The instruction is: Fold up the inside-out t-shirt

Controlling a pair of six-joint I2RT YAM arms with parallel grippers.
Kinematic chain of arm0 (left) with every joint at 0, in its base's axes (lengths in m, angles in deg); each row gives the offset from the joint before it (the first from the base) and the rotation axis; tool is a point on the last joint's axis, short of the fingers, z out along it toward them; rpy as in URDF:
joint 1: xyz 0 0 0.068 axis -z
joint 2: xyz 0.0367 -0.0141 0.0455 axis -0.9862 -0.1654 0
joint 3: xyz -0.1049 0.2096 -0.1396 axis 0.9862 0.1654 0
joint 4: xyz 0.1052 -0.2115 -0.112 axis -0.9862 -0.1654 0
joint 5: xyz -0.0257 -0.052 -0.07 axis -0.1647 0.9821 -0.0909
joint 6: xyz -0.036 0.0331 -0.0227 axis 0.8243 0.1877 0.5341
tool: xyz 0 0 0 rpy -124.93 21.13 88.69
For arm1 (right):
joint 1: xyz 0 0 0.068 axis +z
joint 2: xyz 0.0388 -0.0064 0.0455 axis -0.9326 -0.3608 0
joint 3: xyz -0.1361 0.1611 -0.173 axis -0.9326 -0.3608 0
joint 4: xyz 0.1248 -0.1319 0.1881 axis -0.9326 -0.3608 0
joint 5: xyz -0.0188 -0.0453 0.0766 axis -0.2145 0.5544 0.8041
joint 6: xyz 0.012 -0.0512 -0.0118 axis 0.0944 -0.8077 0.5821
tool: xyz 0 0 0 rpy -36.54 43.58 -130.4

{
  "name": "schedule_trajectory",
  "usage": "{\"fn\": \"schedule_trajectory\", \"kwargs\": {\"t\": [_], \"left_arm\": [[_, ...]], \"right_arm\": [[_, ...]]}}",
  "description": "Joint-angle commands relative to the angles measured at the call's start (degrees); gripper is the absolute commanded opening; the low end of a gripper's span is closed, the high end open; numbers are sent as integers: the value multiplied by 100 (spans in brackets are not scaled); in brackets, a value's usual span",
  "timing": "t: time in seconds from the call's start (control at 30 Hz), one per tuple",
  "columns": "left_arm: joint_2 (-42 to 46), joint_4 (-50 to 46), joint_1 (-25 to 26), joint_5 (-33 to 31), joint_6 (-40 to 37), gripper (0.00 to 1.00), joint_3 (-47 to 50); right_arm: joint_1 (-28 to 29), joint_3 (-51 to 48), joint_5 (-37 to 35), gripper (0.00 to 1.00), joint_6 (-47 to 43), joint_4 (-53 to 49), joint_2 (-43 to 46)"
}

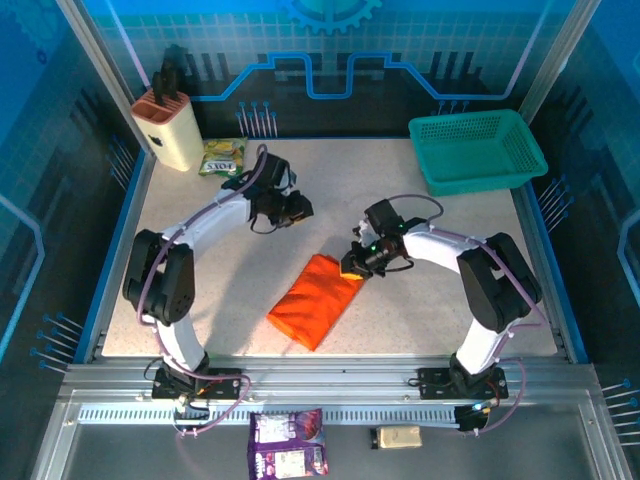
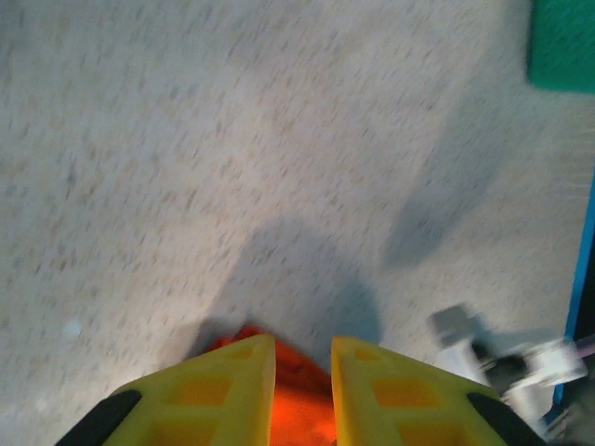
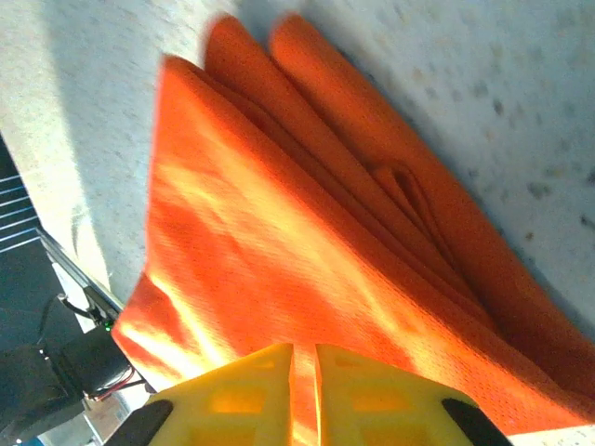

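I am looking into a blue-panelled enclosure with a pale speckled table (image 1: pixel 430 290) as the work surface; a beige knife block (image 1: pixel 170 130) stands at the far left corner with a green snack packet (image 1: pixel 222 157) just beside it, and a teal mesh basket (image 1: pixel 470 185) sits at the far right. On the metal ledge in front of the arm bases lie a purple packet (image 1: pixel 288 445) and a small tan object (image 1: pixel 398 436).

The orange t-shirt (image 1: pixel 315 300) lies near the middle of the table, gathered into a compact oblong bundle that runs diagonally from the near left to the far right; from the right wrist I see it (image 3: pixel 279 242) as several stacked layers with long creases, the folded edges fanning out toward the far end.

The right gripper (image 1: pixel 355 265) sits at the far right corner of the bundle; in its own camera the 2 yellow fingers (image 3: pixel 304 348) stand almost together with orange cloth visible through the thin slit between them, and I read it as opening just above the t-shirt, holding nothing.

The left gripper (image 1: pixel 298 208) hangs over bare table, beyond the bundle's far end and apart from it; its wrist picture is blurred, but the 2 fingers (image 2: pixel 303 342) show a narrow gap, with the cloth (image 2: pixel 297 409) visible through it lower down; I see nothing clamped there. A corner of the basket (image 2: pixel 562 42) shows at that view's top right.
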Motion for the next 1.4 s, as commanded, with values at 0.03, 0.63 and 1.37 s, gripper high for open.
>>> {"fn": "schedule_trajectory", "kwargs": {"t": [0.03, 0.63, 1.37], "left_arm": [[567, -12, 286, 32, 209, 22, 885], [2232, 98, 1181, -500, 1567, 17, 3271], [2925, -338, 1704, -296, 2125, 6, 4467]], "right_arm": [[-120, 833, 395, 15, -687, -331, -287], [54, 2711, 1239, 16, -1452, -778, -2608], [522, 2560, 1778, 17, -1765, -1131, -2138]]}}
